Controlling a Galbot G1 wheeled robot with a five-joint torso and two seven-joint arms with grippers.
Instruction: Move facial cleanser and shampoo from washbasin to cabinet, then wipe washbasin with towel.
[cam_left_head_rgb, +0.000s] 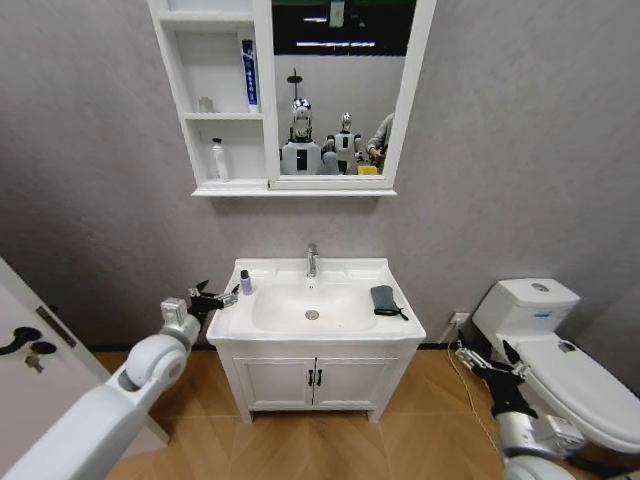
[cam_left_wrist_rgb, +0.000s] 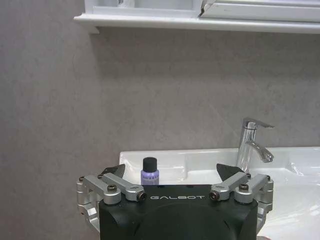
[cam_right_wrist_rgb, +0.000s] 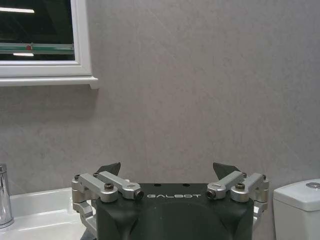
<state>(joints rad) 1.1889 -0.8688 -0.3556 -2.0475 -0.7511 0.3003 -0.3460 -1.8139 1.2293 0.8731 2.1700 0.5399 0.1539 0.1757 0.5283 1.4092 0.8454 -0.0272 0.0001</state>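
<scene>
One blue tube (cam_left_head_rgb: 249, 73) already stands in the cabinet (cam_left_head_rgb: 172, 60). A small purple bottle (cam_left_head_rgb: 245, 282) waits on the washbasin (cam_left_head_rgb: 330, 330). The left hand (cam_left_head_rgb: 222, 299) is wide open and empty beside it. The right hand (cam_left_head_rgb: 488, 362) hangs open by the toilet (cam_left_head_rgb: 540, 300). The towel (cam_left_head_rgb: 385, 299) lies unused.

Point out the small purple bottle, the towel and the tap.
small purple bottle (cam_left_wrist_rgb: 149, 176): left wrist view, on its purple body.
towel (cam_left_head_rgb: 384, 299): head view, middle of the folded cloth.
tap (cam_left_head_rgb: 311, 260): head view, on its upright chrome body.
</scene>
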